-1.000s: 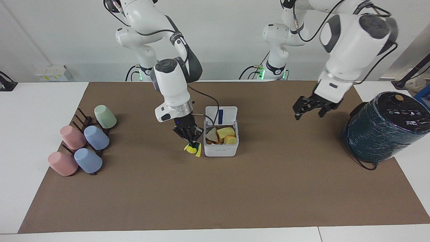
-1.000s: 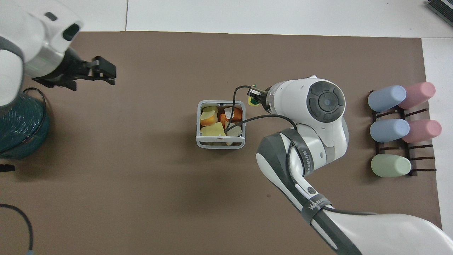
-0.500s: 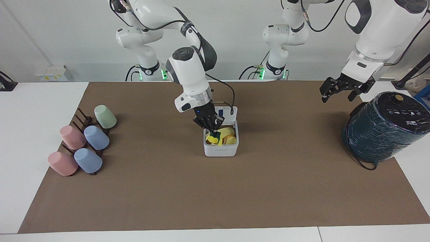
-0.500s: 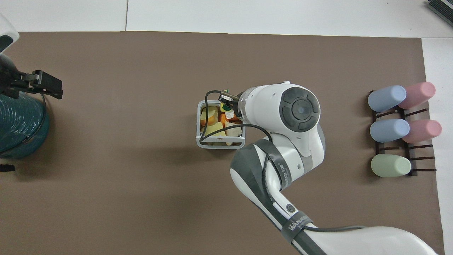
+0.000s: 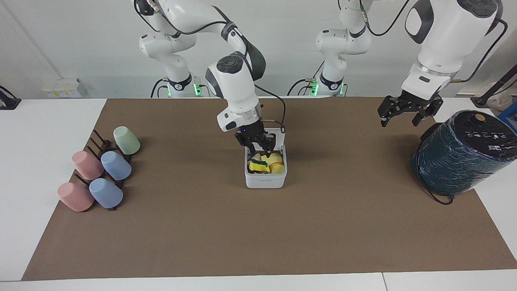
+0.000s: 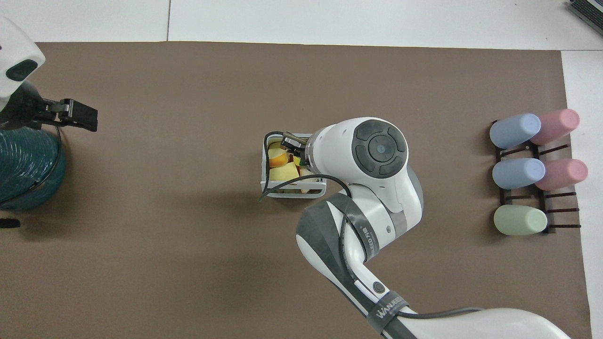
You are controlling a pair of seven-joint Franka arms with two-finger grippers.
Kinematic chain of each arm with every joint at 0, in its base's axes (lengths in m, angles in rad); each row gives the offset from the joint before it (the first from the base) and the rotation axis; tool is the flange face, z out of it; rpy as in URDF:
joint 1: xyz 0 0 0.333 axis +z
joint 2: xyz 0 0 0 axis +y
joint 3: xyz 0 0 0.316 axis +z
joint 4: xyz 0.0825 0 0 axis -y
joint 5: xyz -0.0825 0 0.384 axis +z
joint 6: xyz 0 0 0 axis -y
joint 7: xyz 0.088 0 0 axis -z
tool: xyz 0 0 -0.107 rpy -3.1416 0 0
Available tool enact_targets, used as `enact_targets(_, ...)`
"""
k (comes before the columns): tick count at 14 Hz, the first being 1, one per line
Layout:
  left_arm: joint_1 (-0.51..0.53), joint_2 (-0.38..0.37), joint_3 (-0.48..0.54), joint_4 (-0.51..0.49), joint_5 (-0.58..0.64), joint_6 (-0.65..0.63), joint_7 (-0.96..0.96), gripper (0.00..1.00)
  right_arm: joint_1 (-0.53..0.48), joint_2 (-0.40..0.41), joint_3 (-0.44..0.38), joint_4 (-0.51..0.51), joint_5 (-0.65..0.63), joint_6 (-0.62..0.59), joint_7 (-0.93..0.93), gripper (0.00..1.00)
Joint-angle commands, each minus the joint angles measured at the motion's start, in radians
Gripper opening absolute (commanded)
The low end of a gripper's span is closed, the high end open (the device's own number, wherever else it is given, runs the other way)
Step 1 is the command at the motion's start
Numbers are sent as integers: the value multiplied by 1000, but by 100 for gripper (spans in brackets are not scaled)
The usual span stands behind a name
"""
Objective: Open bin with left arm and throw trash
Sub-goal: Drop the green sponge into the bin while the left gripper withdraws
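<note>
Clearly our main risk sits at the bin [image 5: 265, 178], the white box open in the middle of the brown mat, its raised lid partly hidden by the arm. Our right gripper [image 5: 258, 146] hangs low over its mouth with fingers spread and nothing between them, and the green-backed sponge piece [image 5: 257, 165] lies on top of the heap inside, at the side toward the right arm's end of the table. We judge that piece could hang on a fingertip and ride out as the gripper lifts, or slip off the pile over the rim, because the box looks nearly full. The black cable looping from the wrist lies across the bin's rim nearer the robots and could tug the light box or knock the lid. Our left gripper [image 5: 403, 113] waits, jaws apart and empty, over the mat just beside the dark teal cylinder [image 5: 460, 151]; a careless swing could strike it. Counting: one bin, one cylinder, five cups [image 5: 106, 174] on the rack (two pink, two blue, one green) toward the right arm's end. The trash pieces in the bin overlap too much to count.
</note>
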Motion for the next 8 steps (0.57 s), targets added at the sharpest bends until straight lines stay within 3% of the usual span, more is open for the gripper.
enact_targets(1,-5,-7,5,-38,13,35,12,100,-21,-41,2,-2,-5,-31,3,100)
enact_targets(4,2,19,7,-12,-22,28,12,100,-89,-96,-6,-2,-22,-54,-10,100)
enact_targets(8,1,16,7,-16,-24,34,12,100,-218,-191,-6,-3,-37,-240,-237,100)
